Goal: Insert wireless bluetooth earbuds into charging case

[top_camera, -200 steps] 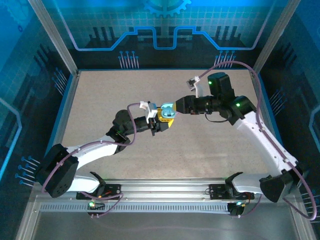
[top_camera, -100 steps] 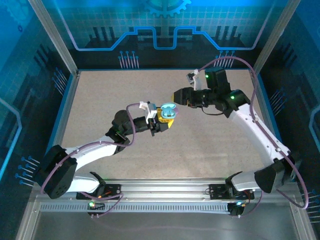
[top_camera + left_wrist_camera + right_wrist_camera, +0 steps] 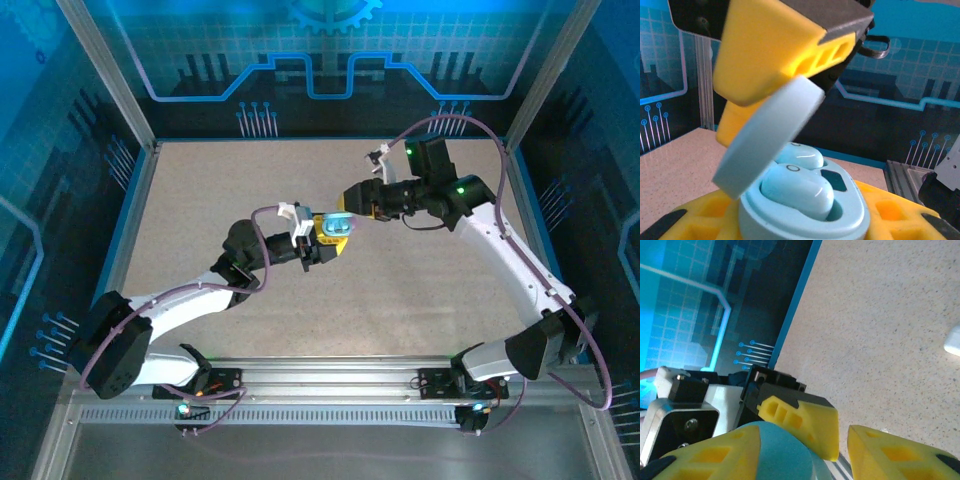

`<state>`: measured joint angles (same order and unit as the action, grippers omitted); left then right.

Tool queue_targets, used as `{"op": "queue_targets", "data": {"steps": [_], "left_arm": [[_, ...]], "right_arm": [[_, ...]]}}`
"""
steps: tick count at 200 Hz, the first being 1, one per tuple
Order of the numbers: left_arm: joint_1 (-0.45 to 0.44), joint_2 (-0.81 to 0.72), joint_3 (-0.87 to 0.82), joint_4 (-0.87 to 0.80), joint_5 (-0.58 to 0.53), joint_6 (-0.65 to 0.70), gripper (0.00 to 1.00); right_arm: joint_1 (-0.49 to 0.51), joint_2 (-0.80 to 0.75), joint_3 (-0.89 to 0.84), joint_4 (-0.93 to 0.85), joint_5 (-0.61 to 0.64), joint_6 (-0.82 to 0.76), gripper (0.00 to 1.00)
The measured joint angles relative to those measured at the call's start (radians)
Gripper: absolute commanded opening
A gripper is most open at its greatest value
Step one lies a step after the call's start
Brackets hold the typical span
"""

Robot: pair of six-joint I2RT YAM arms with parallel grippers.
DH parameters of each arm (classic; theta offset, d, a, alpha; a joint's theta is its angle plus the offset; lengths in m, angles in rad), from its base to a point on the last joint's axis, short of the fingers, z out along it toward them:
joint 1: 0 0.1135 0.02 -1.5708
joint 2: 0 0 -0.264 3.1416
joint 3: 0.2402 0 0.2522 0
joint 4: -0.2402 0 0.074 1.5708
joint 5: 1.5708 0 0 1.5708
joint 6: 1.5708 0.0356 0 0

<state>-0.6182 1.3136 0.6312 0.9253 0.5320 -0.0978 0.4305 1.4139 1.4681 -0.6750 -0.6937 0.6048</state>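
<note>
Currently the left gripper has its yellow fingers closed against opposite sides of the base of the light blue charging case, a firm grip with the case seated between them. Both wireless bluetooth earbuds, light blue and glossy, sit inside the case, one in the nearer socket and the second just behind it. The case lid is partly raised and tilts over the earbuds. The right gripper stands just above the case with jaws apart, clamped on nothing. One of its yellow fingers bears on the outer face of the lid; the other finger is clear of the case to one side. The speckled table lies beneath the case.
</note>
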Motion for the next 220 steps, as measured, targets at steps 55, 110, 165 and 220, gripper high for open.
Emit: {"op": "queue_targets", "data": {"steps": [55,110,165,220], "left_arm": [[-0.002,-0.004,0.009,-0.003,0.003,0.0,0.31],[-0.004,-0.004,0.013,-0.003,0.008,-0.001,0.31],[-0.004,-0.004,0.015,0.003,0.008,-0.002,0.31],[0.0,-0.004,0.015,0.004,0.008,0.0,0.32]], "right_arm": [[-0.019,-0.035,-0.103,0.048,-0.12,0.014,0.53],[-0.021,-0.053,-0.189,0.16,-0.244,0.084,0.53],[-0.026,-0.053,-0.206,0.208,-0.28,0.129,0.48],[-0.026,-0.053,-0.208,0.22,-0.28,0.153,0.38]]}}
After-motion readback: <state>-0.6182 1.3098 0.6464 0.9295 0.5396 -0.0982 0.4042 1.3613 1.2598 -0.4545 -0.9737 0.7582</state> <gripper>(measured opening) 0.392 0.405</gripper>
